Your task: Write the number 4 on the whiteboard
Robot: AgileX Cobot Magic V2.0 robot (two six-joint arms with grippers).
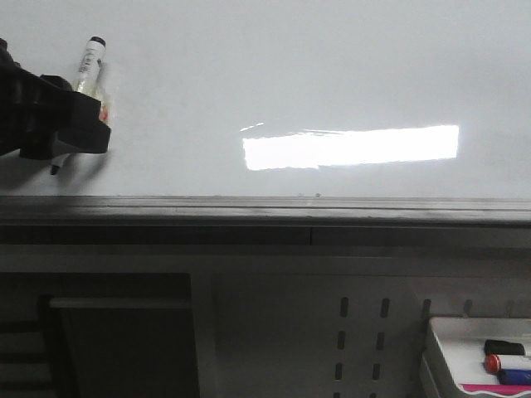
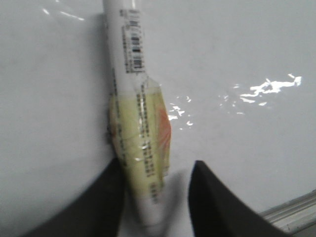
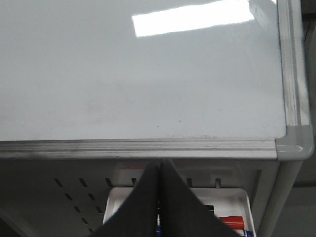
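Note:
The whiteboard (image 1: pixel 274 75) is glossy white with a dark grey frame edge and a bright glare; no number 4 shows on it. A white marker (image 1: pixel 89 62) with yellowish tape round its body and a black end rests at the board's far left. My left gripper (image 1: pixel 75 124) is over it. In the left wrist view the marker (image 2: pixel 131 98) runs between the jaws of the left gripper (image 2: pixel 157 165), which stand open: one finger (image 2: pixel 98 197) touches it, the other (image 2: pixel 217 202) stands apart. My right gripper (image 3: pixel 159 170) is shut and empty, in front of the board's near edge (image 3: pixel 148 146).
A small white tray (image 1: pixel 452 332) with a pink thing in it stands below the board at the front right, holding red, blue and black markers. It also shows under the right gripper (image 3: pixel 237 197). A perforated grey panel (image 1: pixel 357 332) lies below the frame.

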